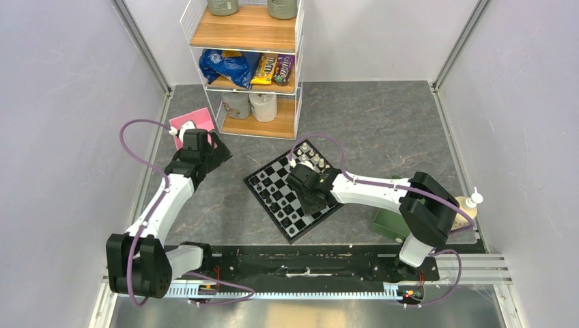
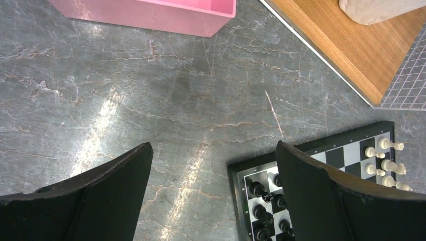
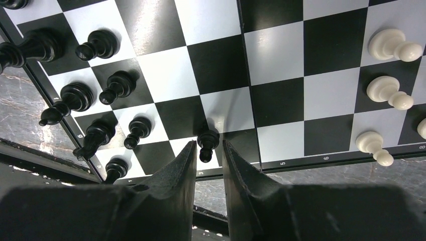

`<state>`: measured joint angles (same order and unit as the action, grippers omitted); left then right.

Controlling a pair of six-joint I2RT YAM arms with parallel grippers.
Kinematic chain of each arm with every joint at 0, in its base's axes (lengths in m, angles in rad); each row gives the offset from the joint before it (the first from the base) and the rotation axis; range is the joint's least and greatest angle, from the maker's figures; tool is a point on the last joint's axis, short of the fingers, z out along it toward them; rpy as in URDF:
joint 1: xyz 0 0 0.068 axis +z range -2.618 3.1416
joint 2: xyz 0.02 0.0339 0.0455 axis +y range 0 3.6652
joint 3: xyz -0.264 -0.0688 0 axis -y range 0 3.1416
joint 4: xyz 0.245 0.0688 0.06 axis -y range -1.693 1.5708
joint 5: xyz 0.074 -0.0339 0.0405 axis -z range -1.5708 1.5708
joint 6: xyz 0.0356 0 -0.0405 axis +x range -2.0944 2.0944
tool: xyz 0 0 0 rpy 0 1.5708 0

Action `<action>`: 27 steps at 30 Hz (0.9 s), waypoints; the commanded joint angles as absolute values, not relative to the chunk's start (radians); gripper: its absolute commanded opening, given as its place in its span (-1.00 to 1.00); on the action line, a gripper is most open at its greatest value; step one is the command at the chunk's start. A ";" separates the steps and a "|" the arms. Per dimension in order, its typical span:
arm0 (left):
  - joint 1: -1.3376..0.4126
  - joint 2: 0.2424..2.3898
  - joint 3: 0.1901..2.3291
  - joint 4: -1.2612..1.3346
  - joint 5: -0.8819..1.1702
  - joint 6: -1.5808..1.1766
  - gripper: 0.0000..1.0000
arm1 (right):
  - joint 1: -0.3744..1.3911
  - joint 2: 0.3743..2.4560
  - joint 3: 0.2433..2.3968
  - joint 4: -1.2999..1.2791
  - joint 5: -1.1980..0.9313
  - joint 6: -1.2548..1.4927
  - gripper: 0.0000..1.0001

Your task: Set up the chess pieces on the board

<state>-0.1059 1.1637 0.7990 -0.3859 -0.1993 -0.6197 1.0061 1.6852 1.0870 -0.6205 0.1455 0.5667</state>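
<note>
The grey marbled surface (image 1: 382, 123) carries a wire rack (image 1: 246, 68) with wooden shelves at its far edge. The left arm (image 1: 164, 198) reaches toward the far left corner. The right arm (image 1: 375, 191) stretches in from the right edge over the middle.

The board (image 1: 273, 176) lies flat in the middle of the surface, turned so one corner points at the near edge. A pink box (image 1: 184, 124) sits by the rack near the left edge, and a green tray (image 1: 390, 224) lies under the right arm toward the right edge.

The left gripper (image 2: 212, 146) hangs over bare surface between the box and the board's corner, its jaws spread wide and holding nothing. The right gripper (image 3: 208, 142) is low over the board's edge. Its jaws stand narrowly apart on either side of a black pawn (image 3: 207, 138), with a sliver of gap on each side.

The other black pieces (image 3: 103, 42) stand upright in two rows along one side of the board. The cream pieces (image 3: 389, 42) stand along the opposite side. The pawn stands upright on a square beside the rim.
</note>
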 commanded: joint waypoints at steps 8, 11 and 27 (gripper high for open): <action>-0.099 1.159 0.800 -0.338 -0.199 -0.594 0.99 | 1.009 1.654 1.115 -0.584 0.159 0.565 -0.44; -0.098 1.158 0.798 -0.339 -0.199 -0.595 0.99 | 1.009 1.653 1.116 -0.587 0.158 0.566 -0.50; -0.099 1.156 0.796 -0.337 -0.196 -0.596 0.99 | 1.067 1.608 1.087 -0.583 0.135 0.588 -0.84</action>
<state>-0.1059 1.1637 0.7986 -0.3855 -0.1993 -0.6197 1.0370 1.6428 1.0870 -0.5995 0.1371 0.5682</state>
